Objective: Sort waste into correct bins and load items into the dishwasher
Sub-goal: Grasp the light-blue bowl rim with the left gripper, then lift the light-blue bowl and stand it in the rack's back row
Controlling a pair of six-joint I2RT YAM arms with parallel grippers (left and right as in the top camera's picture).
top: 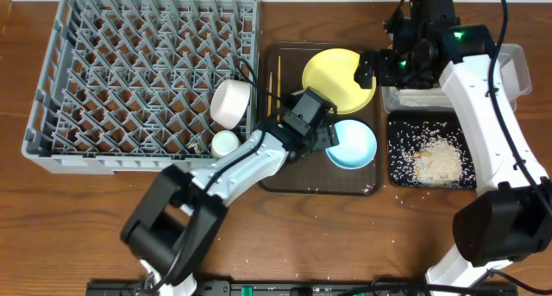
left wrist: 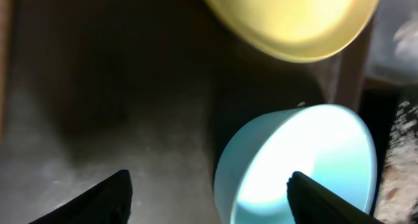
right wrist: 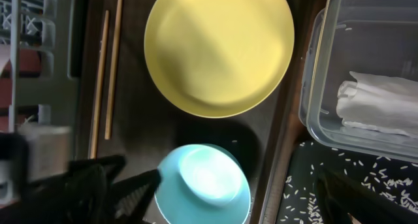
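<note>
Wood-grain tabletop (top: 69, 218), evenly lit, with the brown serving tray (top: 310, 179) at centre.

Left gripper (left wrist: 208, 185): fingers spread wide, holding nothing. In its wrist view one finger hangs over the inside of the light blue bowl (left wrist: 307, 165) and the other over bare tray outside it, so the bowl's near wall lies between them. I cannot tell whether either finger touches the rim. I read this as lining up a rim pinch.

Handling, my judgement: the bowl looks rigid, thin-walled, light and glossy, so likely slippery under the pads. I would take it at the wall, one finger in and one out. The fingers should sit deep enough that the bowl cannot pivot, and the close should be gentle. The bowl stands upright on the serving tray and looks empty.

Just beside the bowl, on the same tray, is the yellow plate (right wrist: 219, 51). The chopsticks (right wrist: 111, 67) lie side by side along the tray's edge toward the dish rack (top: 129, 72). The white bowl (top: 231, 102) and small white cup (top: 225, 142) sit in the rack's near corner.

Right gripper (top: 369, 70): over the plate's tub-side edge, fingers apart and apparently empty. Beyond it, the clear tub (right wrist: 313, 87) holds the napkin (right wrist: 379, 103). The black tray (top: 392, 175) holds the rice (top: 435, 158).
</note>
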